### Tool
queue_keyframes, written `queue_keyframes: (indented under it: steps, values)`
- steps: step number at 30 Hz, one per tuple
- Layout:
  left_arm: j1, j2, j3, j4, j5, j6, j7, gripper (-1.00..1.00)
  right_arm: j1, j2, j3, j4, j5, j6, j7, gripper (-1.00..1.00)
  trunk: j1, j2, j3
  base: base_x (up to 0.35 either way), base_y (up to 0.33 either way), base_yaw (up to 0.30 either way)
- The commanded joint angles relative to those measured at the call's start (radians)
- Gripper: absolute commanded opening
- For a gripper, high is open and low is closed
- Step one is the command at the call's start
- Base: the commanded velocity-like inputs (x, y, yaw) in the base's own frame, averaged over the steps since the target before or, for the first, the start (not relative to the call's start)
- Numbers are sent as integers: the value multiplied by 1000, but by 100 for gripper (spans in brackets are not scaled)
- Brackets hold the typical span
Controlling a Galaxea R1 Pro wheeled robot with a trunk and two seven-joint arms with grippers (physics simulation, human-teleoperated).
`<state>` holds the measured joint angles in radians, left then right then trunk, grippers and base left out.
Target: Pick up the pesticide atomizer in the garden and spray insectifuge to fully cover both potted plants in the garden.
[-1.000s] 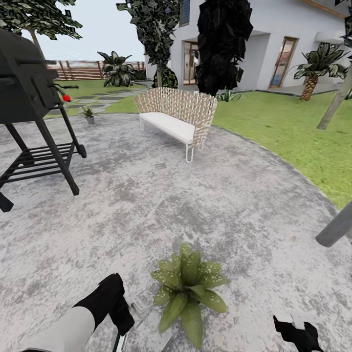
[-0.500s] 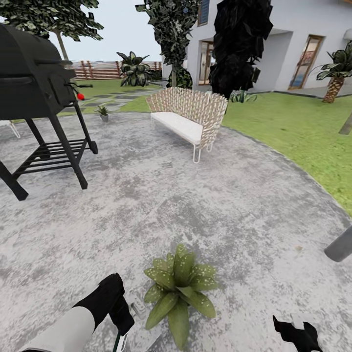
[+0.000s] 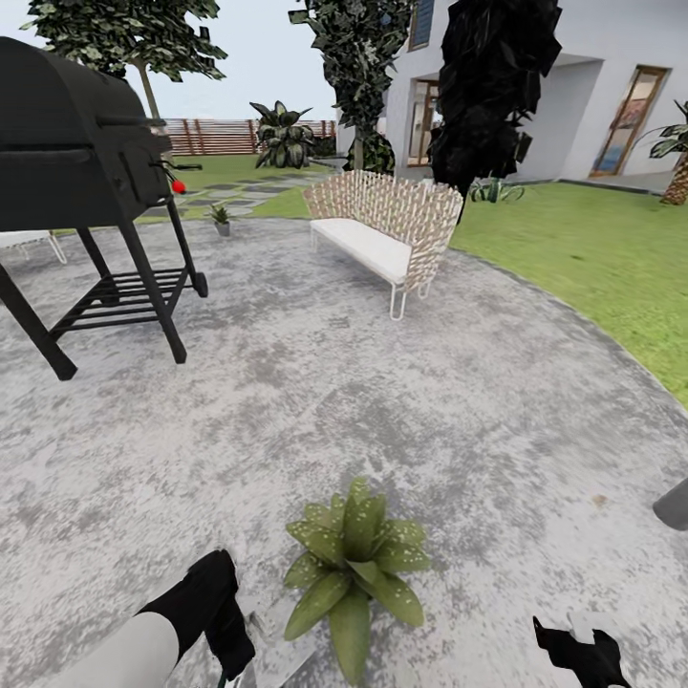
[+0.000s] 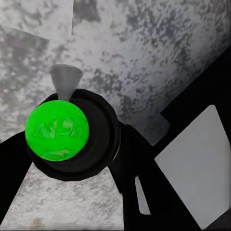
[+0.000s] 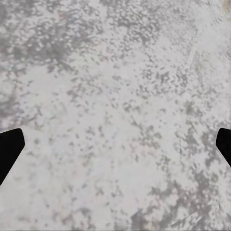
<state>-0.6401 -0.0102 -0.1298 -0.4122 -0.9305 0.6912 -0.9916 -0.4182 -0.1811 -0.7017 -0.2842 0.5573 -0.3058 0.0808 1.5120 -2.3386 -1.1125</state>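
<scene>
On the grey stone patio (image 3: 401,411) of the garden, one potted plant (image 3: 352,569) sits at the 6 o'clock edge of the head view, its pointed green leaves dotted with whitish specks of insectifuge (image 3: 406,537). The second potted plant (image 3: 221,220) stands far off at about 11 o'clock, small and low at the patio's far rim, near the stepping stones (image 3: 229,191).

The left arm comes in at 7 o'clock, its dark wrist just beside the near plant. In the left wrist view, the left fingers (image 4: 14,168) are closed around the pesticide atomizer (image 4: 72,137), a dark round body capped in this view by a bright green ball, with a pale grey nozzle pointing down toward the stone.

The right gripper (image 3: 578,655) hangs at 5 o'clock, well apart from the plant. In the right wrist view its black fingers (image 5: 9,147) stand spread wide at either edge, with nothing between them but patio.

A black grill (image 3: 81,182) on a wheeled stand fills the 10 o'clock area; a wicker bench (image 3: 382,229) with a white cushion stands at 12 o'clock, grass and a white house beyond it.
</scene>
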Motion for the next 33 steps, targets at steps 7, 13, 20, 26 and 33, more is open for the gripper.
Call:
queue_keyframes:
  steps: [7,13,20,26,33]
  values:
    - [8,1,-2,-1,-3,-103,-7,-100,-1,0,-8,0,3,-4,8,100,0,0,-1,0,0,179]
    - [8,-2,-2,-6,-5,-124,-5,-100,-1,1,-7,0,3,-4,8,100,0,0,-1,0,-105,56]
    - [8,-1,-1,-8,-7,-117,-3,-100,-1,2,-7,0,3,-4,8,100,0,0,-1,-90,-243,261]
    - [8,1,1,-8,-5,-113,25,-100,-1,3,-7,0,3,-4,8,100,0,0,-1,-43,-36,275]
    - [-7,0,-1,-12,-4,-93,27,-100,-1,5,-7,2,3,-4,8,100,0,0,-1,-1,0,230]
